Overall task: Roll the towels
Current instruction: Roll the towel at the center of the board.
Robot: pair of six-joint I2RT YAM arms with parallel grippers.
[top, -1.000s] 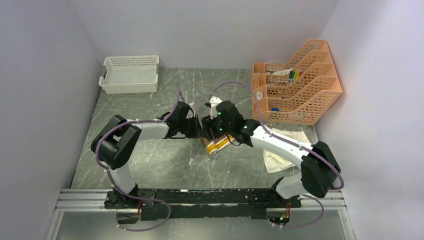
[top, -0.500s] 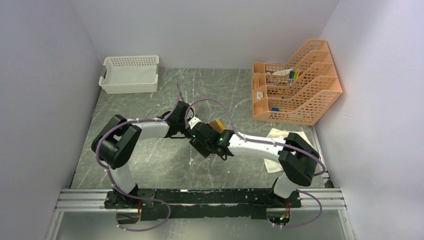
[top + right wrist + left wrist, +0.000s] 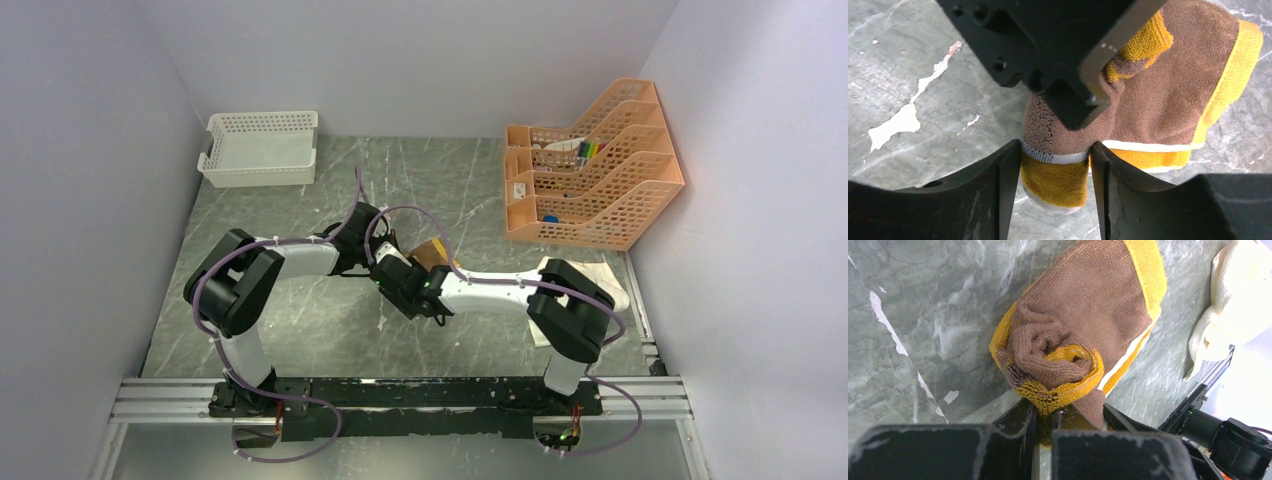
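Note:
The mustard-yellow and brown towel (image 3: pixel 1088 315) lies partly rolled on the marble table, its coiled end facing the left wrist camera. My left gripper (image 3: pixel 1045 412) is shut on the yellow rim of that coil. My right gripper (image 3: pixel 1055 165) is closing on a folded yellow-and-white end of the same towel (image 3: pixel 1168 100), both fingers touching it. From above, the two grippers (image 3: pixel 385 262) (image 3: pixel 402 288) meet mid-table with the towel (image 3: pixel 432 250) just beyond them. The cream towel (image 3: pixel 592 276) lies crumpled under the right arm, and its edge shows at the left wrist view's top right (image 3: pixel 1233 295).
A white lattice basket (image 3: pixel 260 148) stands at the back left. An orange file rack (image 3: pixel 590 180) stands at the back right. The left gripper's black finger (image 3: pixel 1048 50) hangs over the towel in the right wrist view. Side walls enclose the table.
My right wrist has turned and moved down toward the towel. The towel now shows beyond the grippers. The left arm has barely moved.

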